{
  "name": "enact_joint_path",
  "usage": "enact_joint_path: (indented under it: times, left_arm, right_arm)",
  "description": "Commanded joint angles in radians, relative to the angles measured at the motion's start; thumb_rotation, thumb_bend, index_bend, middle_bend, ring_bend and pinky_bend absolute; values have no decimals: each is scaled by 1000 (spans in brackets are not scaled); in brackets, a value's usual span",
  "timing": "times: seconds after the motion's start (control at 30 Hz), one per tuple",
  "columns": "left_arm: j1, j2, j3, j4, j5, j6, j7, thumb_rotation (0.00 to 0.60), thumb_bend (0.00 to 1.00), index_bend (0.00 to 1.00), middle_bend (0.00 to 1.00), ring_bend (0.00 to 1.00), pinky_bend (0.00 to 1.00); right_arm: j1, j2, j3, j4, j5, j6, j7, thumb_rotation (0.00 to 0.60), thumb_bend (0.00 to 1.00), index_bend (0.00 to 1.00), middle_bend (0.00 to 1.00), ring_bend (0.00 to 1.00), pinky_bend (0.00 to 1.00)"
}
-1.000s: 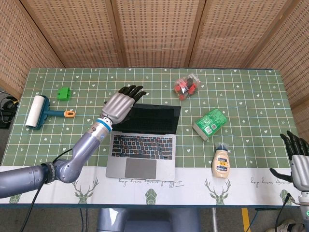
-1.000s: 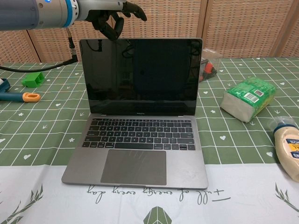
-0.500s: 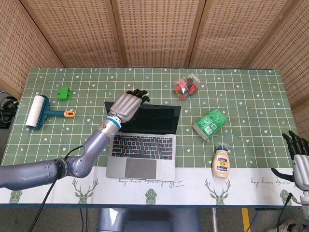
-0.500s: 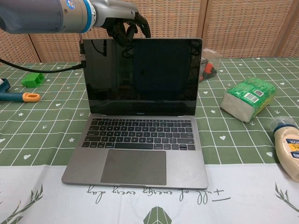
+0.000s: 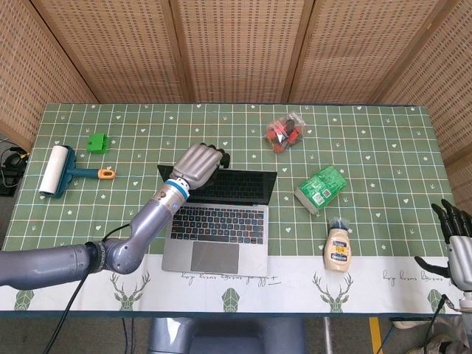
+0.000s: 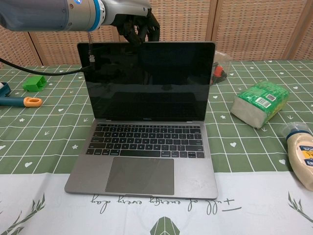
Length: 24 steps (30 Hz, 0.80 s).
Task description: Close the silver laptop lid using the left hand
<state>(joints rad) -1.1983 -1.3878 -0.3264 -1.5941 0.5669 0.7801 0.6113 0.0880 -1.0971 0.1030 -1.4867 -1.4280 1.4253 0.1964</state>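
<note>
The silver laptop [image 5: 214,234] stands open at the middle of the table, its dark screen [image 6: 146,81] facing the front edge. My left hand [image 5: 198,165] sits on the top edge of the lid, its fingers [image 6: 140,25] curled over the edge and down behind it. The lid leans slightly forward over the keyboard [image 6: 146,142]. My right hand [image 5: 457,247] hangs off the table's front right corner, fingers spread and holding nothing.
At the far left lie a lint roller [image 5: 55,171] and a green block [image 5: 96,142]. A bag of red items [image 5: 285,133] sits behind the laptop. To its right lie a green packet [image 5: 320,188] and a mayonnaise bottle [image 5: 338,247].
My left hand moved right onto the lid's top edge and its fingers curled over it. The lid has tipped a little forward. The right hand stayed put.
</note>
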Motion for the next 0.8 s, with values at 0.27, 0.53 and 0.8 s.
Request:
enact_joint_path:
  times: [0.27,0.53,0.8]
  left_arm:
    - [6,57,44,-98,41,1,-32,600,1000,488,391,345,357]
    - [23,100,87,-193,88,11,-62,600,1000,488,391,345,357]
    - [48,122,156,-287,151,17,-61,600,1000,488,391,345,358]
  right_arm:
    - [-3,4,-2,-7,-10,10,0,600,15,0,0,0,0]
    - [-6,6,-4,-13,-18,18,0,600,15,0,0,0,0]
    - [-6,9,-10,-20,-26,19,-7,600,16,0,0,0,0]
